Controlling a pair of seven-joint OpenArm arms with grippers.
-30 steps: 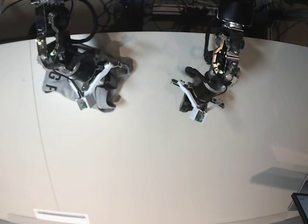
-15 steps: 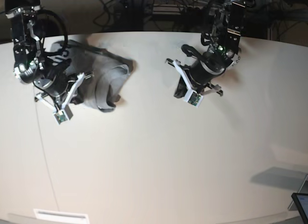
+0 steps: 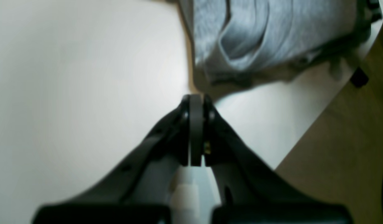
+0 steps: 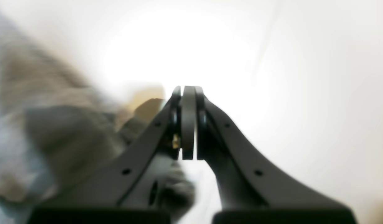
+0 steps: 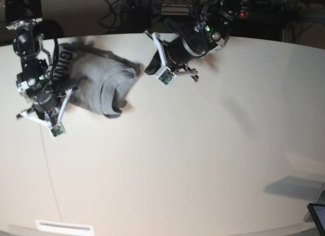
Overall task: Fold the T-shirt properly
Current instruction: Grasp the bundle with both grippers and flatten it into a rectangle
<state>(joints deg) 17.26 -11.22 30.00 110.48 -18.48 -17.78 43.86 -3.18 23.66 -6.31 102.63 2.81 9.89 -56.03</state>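
While the grey T-shirt (image 5: 99, 86) lies bunched at ten o'clock on the white worktop (image 5: 193, 155), the left pincer (image 3: 196, 102) sits pressed together and empty at its three o'clock; the right pincer (image 4: 188, 93), likewise clamped on nothing, sits at its nine o'clock.

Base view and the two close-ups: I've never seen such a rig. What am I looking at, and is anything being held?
Two robot arms work over a pale table. The base view looks down from above. Each close-up comes from a camera on an arm's wrist, looking along its pincer. The left gripper is on that view's right, the right gripper on its left. A crumpled grey T-shirt lies bunched near the table's far left; black lettering shows at its edge. Both grippers are shut and hold nothing; in its own close-up the left gripper hangs just short of the cloth.
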